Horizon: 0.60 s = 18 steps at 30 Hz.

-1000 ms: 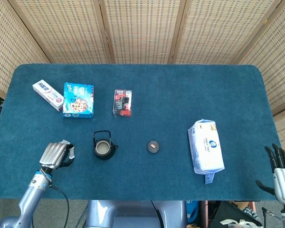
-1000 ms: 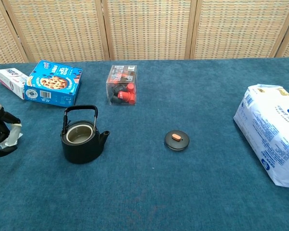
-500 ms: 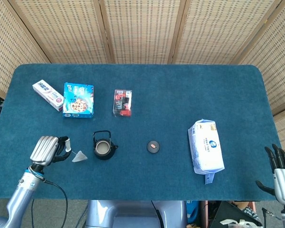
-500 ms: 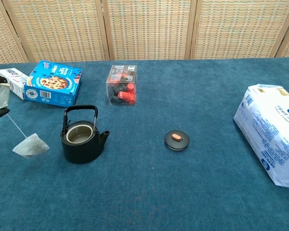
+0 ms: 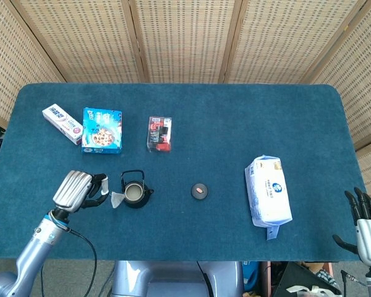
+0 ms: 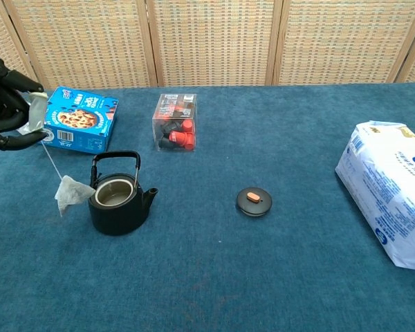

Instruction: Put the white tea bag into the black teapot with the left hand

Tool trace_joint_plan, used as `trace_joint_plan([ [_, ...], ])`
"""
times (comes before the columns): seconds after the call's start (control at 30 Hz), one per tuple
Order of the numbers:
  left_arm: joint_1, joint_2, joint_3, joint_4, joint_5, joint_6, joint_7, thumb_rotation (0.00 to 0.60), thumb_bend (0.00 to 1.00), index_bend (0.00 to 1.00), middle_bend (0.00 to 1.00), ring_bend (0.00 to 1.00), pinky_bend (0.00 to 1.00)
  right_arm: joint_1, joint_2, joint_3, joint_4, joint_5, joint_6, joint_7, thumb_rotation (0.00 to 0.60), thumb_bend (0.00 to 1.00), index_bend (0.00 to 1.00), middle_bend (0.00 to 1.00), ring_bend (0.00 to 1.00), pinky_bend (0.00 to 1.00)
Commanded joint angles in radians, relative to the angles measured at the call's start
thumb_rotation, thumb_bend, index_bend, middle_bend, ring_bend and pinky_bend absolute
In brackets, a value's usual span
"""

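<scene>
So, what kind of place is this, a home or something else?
Probably a staged test setup, not a home: a table covered in blue cloth, woven screens closing it off behind, and unrelated goods spread apart, such as a cookie box, a black teapot and a white packet.

Standing behind a blue-carpeted table (image 5: 235,111), a woven-cane folding screen (image 5: 185,37) with wooden frames, catching even daylight.

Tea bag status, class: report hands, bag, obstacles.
Left hand pinches the tag, right hand idle. Tea bag dangles beside teapot. Lid off, opening clear.
</scene>
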Motion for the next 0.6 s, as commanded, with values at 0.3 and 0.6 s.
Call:
trace_joint_plan([
  [0.3,-0.068,-0.015,-0.048,-0.015,-0.013,-0.040,0.033,0.600,0.40,0.67,0.88,0.78,0.73,-0.001,0.001,0.001,0.004,0.010,-0.005,0.008,0.600,0.16,0.00,0.00,0.00,0.03],
  [0.6,-0.112,-0.064,-0.050,0.025,-0.059,-0.090,0.073,0.600,0.40,0.67,0.88,0.78,0.73,-0.003,0.000,0.001,0.009,0.018,-0.011,0.014,0.600,0.16,0.00,0.00,0.00,0.03],
])
